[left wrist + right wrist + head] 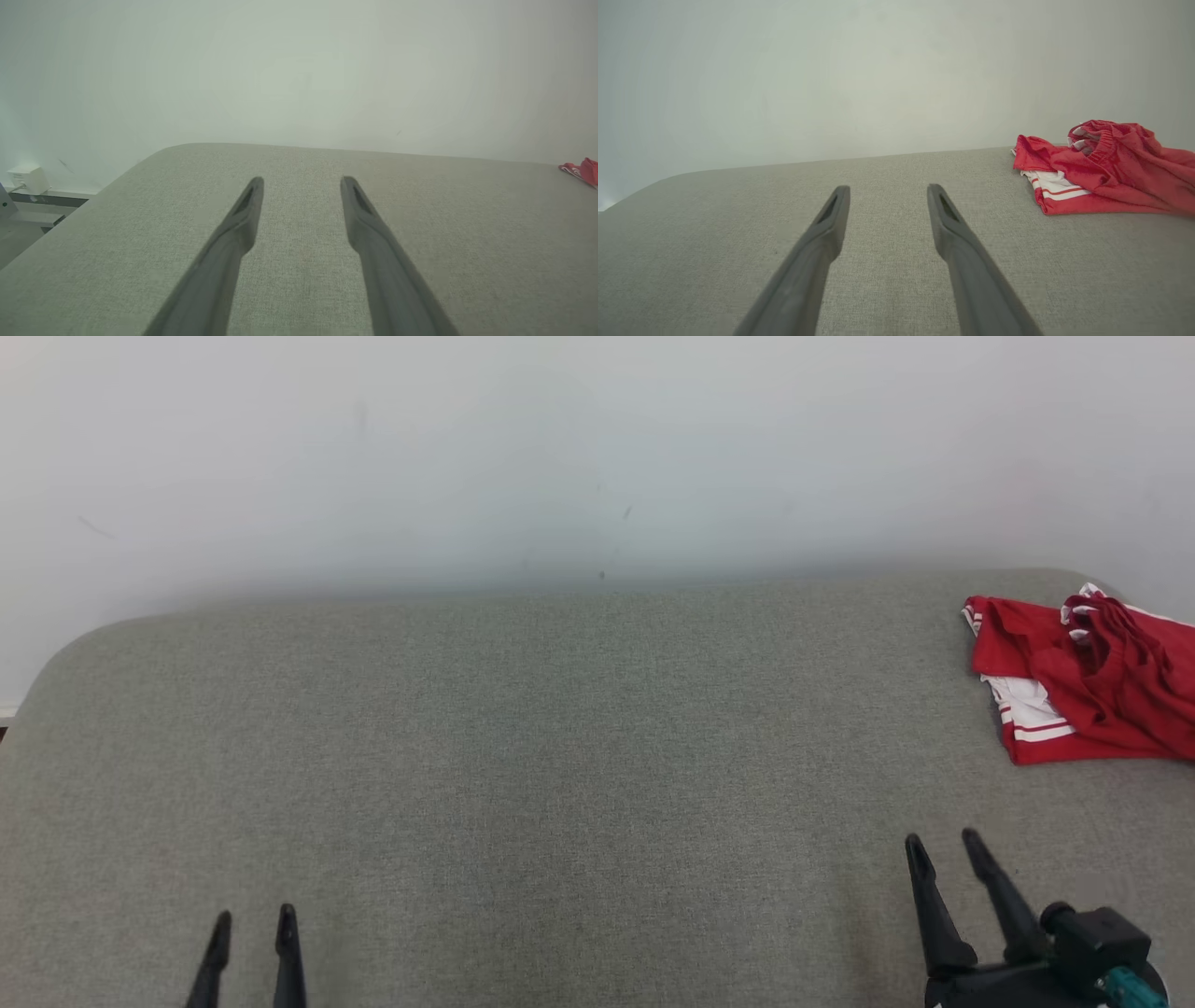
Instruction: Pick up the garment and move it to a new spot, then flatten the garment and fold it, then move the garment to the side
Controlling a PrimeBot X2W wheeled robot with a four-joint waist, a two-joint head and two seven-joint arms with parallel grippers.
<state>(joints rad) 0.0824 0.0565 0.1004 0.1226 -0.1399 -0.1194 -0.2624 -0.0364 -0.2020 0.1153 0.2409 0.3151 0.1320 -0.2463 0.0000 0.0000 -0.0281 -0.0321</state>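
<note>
Your garment (1083,681) is a crumpled red piece with white panels and red stripes, lying in a loose heap on the grey fabric-covered table (560,728). It sits close to the table's far edge at the right end, and the head view's right border cuts off part of it. Its gathered waistband stands up at the top of the heap. A white striped panel shows along the side that faces the middle of the table.

Nearest the garment is your right pincer (943,842), on the near side of it and a little toward the table's middle, apart from the cloth. Its two dark fingers stand wide and hold nothing. In the right wrist view the garment lies beyond and to the right of the fingertips, with bare grey fabric between.

Your left pincer (254,915) is well apart from the garment, at the opposite end of the table by the near edge. Its fingers are also spread wide with nothing between them. In the left wrist view a small red corner of the garment shows at the right border.

Behind the garment rises a plain pale wall (560,457). Far from the garment, past the table's rounded left corner, a small white box (25,178) sits against that wall.
</note>
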